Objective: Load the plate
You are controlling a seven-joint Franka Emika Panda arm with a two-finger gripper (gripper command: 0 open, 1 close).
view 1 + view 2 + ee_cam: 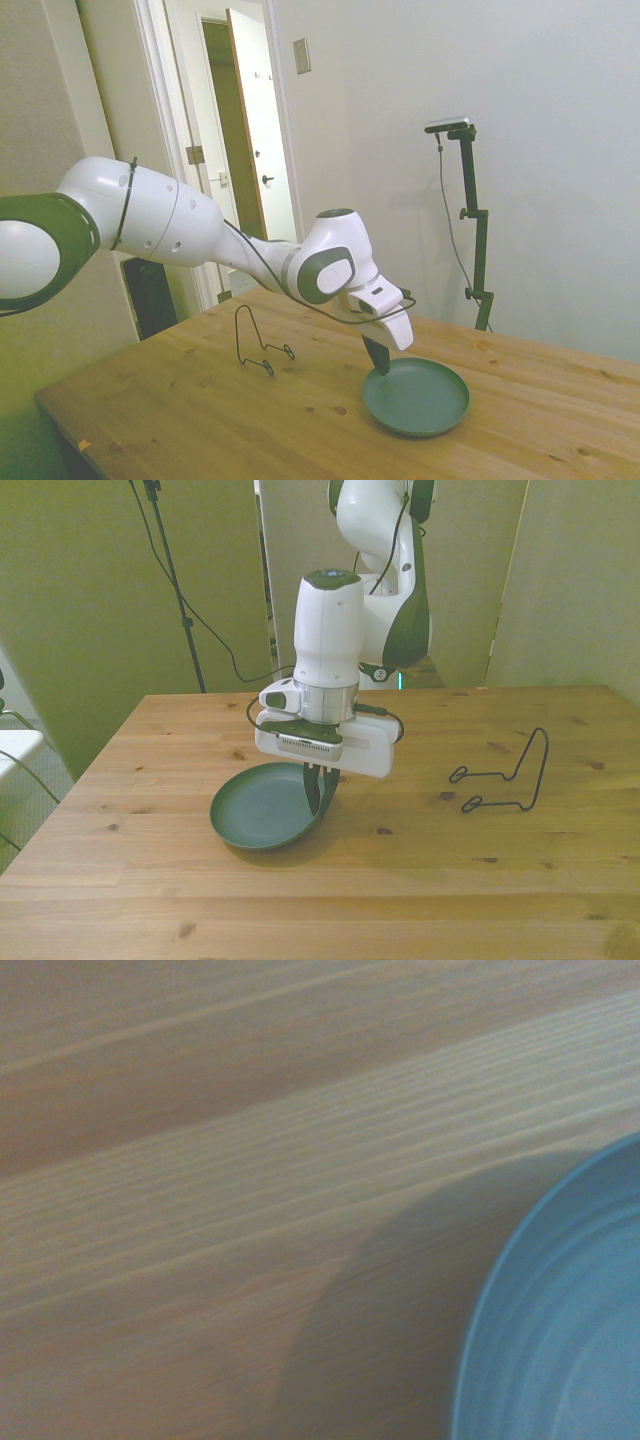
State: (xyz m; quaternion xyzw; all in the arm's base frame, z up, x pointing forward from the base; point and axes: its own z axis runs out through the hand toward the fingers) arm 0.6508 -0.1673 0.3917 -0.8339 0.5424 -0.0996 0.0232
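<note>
The desk [250,410] is a pale wooden top carrying only two things. The plate [420,398], dark teal-green with a shallow raised rim, is seen tilted on it, nearer the front view's left. The thin black wire stand [258,345] sits well apart from the plate, toward the front view's right, and nothing is held in it.

Progress is judged as early: the plate is just starting to be lifted and not yet set into the stand, so the whole carry and placement are left. The grasp itself looks to be in hand.

The white Franka arm [160,225] is stretched low across the desk, with the wrist bent so the hand [378,362] points straight down. The hand is placed at the plate's rim on the side facing the stand. In the front view the dark fingers [321,788] are seen drawn close together, and they appear to straddle the rim, one just inside and one just outside. Whether the rim is firmly pinched cannot be told, since the contact is too small and dark to read.

In the wrist view only blurred wood grain and an arc of the plate's rim [520,1290] are shown, with a shadow beside it.
</note>
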